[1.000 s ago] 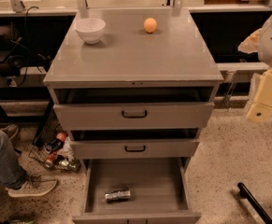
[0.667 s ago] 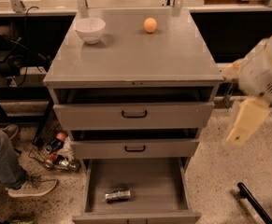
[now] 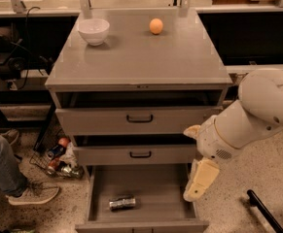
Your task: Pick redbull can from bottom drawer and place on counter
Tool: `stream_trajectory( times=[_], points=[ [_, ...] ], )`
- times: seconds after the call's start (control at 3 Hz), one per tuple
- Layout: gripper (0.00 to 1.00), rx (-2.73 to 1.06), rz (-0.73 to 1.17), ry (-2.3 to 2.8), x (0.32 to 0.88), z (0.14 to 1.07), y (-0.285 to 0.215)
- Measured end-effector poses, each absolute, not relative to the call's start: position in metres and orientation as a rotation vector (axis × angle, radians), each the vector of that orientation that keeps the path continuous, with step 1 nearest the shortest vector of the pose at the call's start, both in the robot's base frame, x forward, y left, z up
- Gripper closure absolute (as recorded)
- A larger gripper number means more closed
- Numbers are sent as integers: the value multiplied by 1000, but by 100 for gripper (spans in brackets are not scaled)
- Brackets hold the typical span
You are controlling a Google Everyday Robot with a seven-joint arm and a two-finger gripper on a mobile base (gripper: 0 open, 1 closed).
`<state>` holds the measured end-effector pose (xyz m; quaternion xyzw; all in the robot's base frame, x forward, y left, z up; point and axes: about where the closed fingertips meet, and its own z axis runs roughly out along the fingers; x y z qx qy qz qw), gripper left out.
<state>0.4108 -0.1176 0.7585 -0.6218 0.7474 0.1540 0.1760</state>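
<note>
- The small slim silvery redbull can (image 3: 122,203) lies on its side on the floor of the wide grey metal bottom drawer (image 3: 153,181), which stands pulled open. Its print is too small for me to read.
- My cream gripper (image 3: 199,180) hangs just off the drawer's right wall, apart from the can. It stands wide open.
- Since 0.7 s ago the white arm (image 3: 257,110) has dropped lower and swung left towards the cabinet.
- The glossy grey counter (image 3: 141,62) carries a white bowl (image 3: 93,30) and an orange ball (image 3: 155,25), unmoved.
</note>
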Motion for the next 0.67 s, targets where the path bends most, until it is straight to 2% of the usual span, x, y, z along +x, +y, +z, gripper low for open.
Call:
stream_trajectory(
  times=[0.67],
  points=[
    [0, -1725, 445, 2138, 411, 735, -119]
  ],
)
